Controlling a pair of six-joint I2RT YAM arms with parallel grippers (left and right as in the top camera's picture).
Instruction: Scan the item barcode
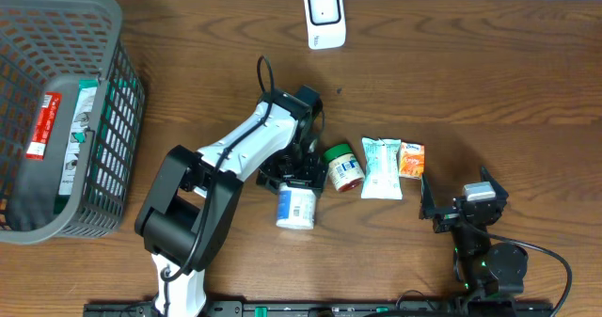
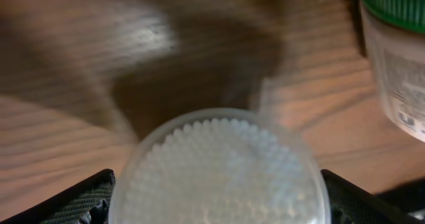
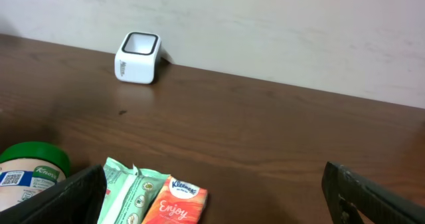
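Observation:
A white jar point(image 1: 294, 207) with a blue label lies on the table below my left gripper point(image 1: 293, 178). In the left wrist view its round, bumpy translucent lid point(image 2: 219, 171) fills the gap between the two black fingers point(image 2: 86, 201). The left gripper point(image 2: 216, 192) is open, its jaws wide on either side of the jar, and I cannot tell if they touch it. The white barcode scanner point(image 1: 324, 16) stands at the far edge and also shows in the right wrist view point(image 3: 138, 58). My right gripper point(image 1: 463, 204) rests open at the near right, holding nothing point(image 3: 216, 211).
Next to the white jar stand a green-lidded jar point(image 1: 343, 166), a green-white pack point(image 1: 382, 166) and an orange tissue pack point(image 1: 411, 159). A grey mesh basket point(image 1: 113, 35) with packaged items inside sits at the far left.

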